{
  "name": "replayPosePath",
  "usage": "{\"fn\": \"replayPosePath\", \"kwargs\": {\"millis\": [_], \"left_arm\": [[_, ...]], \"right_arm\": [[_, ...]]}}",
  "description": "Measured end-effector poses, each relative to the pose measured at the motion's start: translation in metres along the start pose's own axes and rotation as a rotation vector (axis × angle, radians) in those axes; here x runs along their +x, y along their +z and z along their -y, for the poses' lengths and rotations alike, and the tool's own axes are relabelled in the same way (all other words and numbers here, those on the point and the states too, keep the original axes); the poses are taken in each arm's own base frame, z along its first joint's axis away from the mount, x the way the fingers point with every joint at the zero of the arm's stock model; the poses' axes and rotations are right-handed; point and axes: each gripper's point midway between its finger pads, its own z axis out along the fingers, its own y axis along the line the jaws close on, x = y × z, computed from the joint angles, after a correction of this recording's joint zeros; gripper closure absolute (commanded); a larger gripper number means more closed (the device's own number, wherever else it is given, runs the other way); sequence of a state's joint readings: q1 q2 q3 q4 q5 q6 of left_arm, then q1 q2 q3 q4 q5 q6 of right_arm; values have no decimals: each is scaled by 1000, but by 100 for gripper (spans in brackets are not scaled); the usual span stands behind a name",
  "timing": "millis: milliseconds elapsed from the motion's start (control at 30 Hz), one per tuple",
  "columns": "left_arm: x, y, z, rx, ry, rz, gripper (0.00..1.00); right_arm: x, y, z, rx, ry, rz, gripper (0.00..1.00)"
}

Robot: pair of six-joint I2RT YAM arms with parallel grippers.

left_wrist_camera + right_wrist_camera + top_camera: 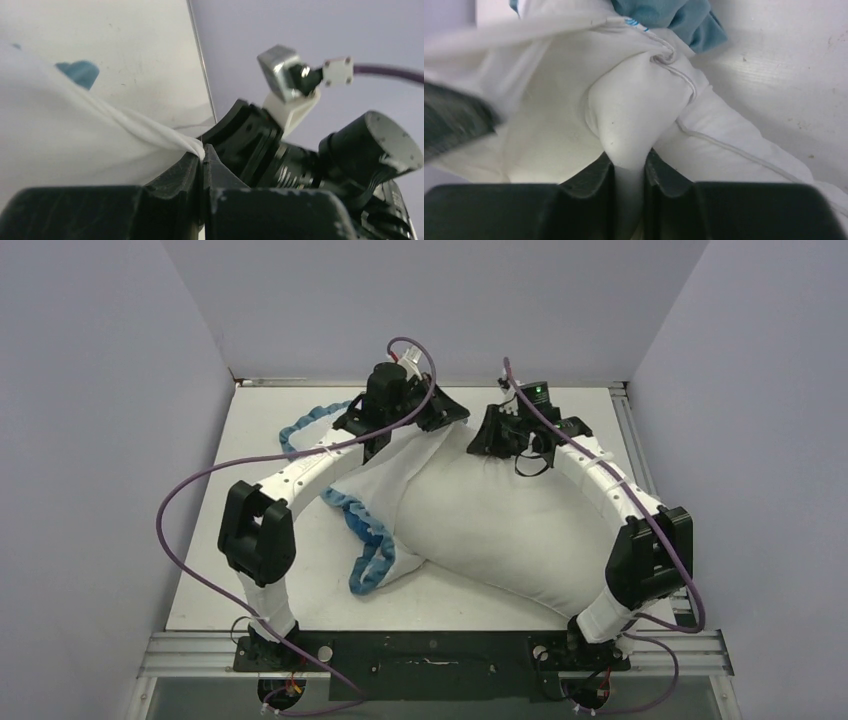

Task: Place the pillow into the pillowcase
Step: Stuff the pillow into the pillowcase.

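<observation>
From above, the pillow (500,530) lay across the surface (590,410), one end nosed into the pillowcase (365,535). Stuffing looked barely begun.

Left wrist: the left gripper (202,150) had its jaws pinched tight on a twist of white cloth, apparently the case's edge.

Right wrist: the right gripper (629,165) had its jaws nipping a pillow corner. The next move called for driving that corner deeper, with the mouth kept lifted.

No readable writing anywhere.

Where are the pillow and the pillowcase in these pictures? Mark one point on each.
the pillow (520,530), top external view, on its plump white middle.
the pillowcase (370,540), top external view, on its blue ruffled edge.
</observation>
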State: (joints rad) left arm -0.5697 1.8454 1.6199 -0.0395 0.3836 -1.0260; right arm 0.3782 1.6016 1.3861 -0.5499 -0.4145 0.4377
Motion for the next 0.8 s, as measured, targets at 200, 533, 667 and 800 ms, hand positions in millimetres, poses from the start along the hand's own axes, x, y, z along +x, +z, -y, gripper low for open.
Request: {"fn": "replayPosePath", "kwargs": {"millis": [200, 533, 667, 800], "left_arm": [[18, 6, -21, -97, 58, 20, 40], [3, -70, 0, -326, 503, 75, 4], [-15, -124, -2, -391, 575, 116, 4], [-19, -139, -22, -460, 592, 91, 0]], "right_arm": [[-26, 26, 7, -124, 221, 38, 95], [-29, 43, -8, -222, 310, 17, 92], [-29, 43, -8, -221, 304, 17, 91], [-29, 43, -8, -222, 299, 17, 91]]}}
